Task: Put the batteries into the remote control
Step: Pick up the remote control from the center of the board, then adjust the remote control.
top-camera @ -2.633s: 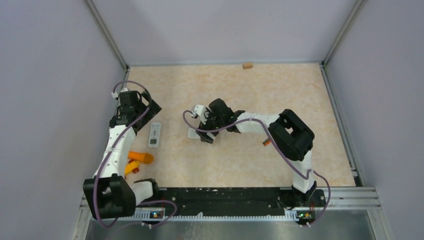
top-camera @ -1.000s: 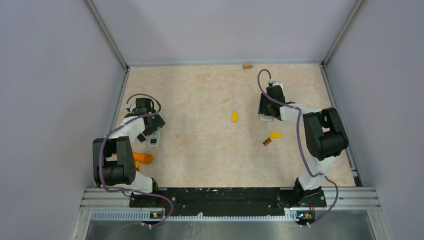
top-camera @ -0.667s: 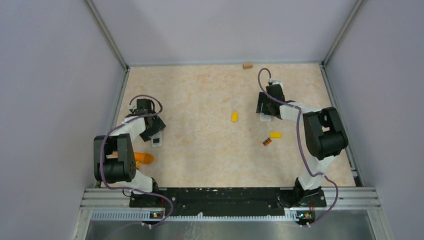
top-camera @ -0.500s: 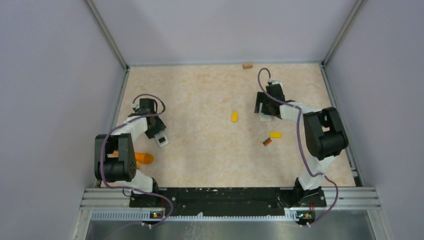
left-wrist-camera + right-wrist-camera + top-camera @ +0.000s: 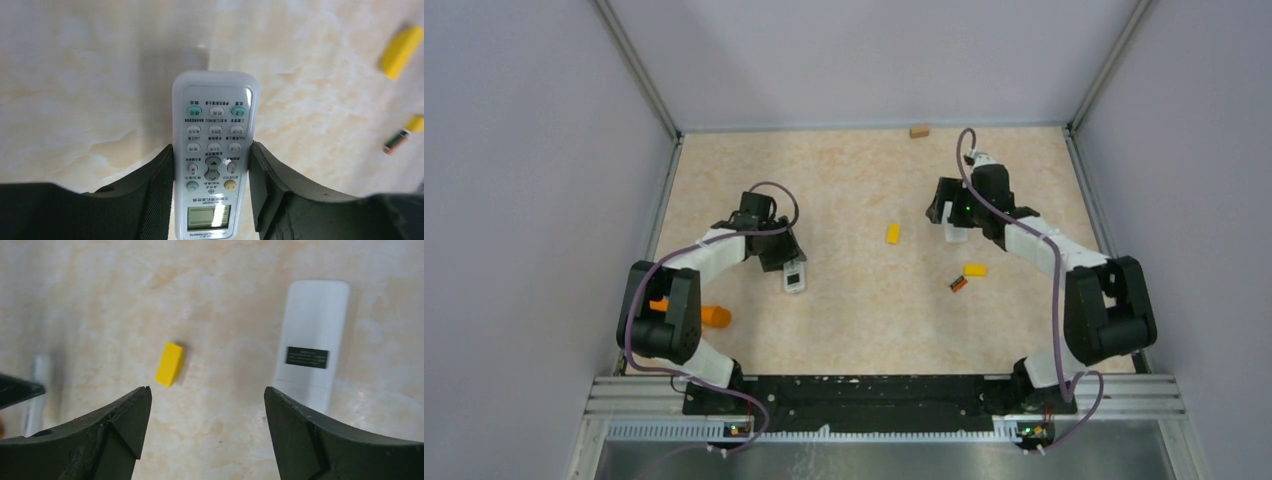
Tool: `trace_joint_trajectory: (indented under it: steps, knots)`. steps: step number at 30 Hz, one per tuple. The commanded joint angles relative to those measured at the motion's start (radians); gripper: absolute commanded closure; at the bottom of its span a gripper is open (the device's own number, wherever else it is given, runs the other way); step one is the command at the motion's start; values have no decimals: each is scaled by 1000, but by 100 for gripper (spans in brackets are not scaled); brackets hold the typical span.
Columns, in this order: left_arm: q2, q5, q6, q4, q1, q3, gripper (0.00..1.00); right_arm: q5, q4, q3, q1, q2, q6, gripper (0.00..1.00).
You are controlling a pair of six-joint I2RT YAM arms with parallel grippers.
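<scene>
White plain-backed remote [image 5: 311, 342] lies toward the far right corner of the surface [image 5: 844, 320], below the wide-open, empty right pincer [image 5: 207, 390]; what its dark recess [image 5: 307, 357] holds cannot be told. Two batteries, one dark and one orange, lie side by side, nearer the near edge. The left pincer [image 5: 212, 150] clamps a buttoned remote [image 5: 215, 115].

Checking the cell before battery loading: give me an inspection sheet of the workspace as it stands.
Surface: beige mottled tabletop.
Job's things: remote control lies back up by right gripper; two batteries, one dark and one orange, loose side by side nearer the arms.
Clutter: two yellow blocks, orange cylinder, tan block at far edge, buttoned remote.
Grippers: left gripper shut on buttoned remote; right gripper open, empty.
Cables: purple cables loop along both arms.
Surroundings: grey walls, metal rail.
</scene>
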Motion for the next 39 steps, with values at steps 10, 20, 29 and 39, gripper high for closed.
trace_joint_trajectory:
  steps: [10, 20, 29, 39]
  knots:
    - [-93, 746, -133, 532, -101, 37, 100, -462, 831, -234, 231, -90, 694, 14]
    - [-116, 882, -390, 837, -146, 37, 100, -421, 1089, -253, 249, -38, 855, 14]
    - [-95, 921, -499, 962, -174, 52, 100, -458, 1194, -212, 251, 27, 944, 40]
    - [-118, 808, -422, 859, -175, 64, 21, -382, 1242, -249, 254, 5, 1062, 80]
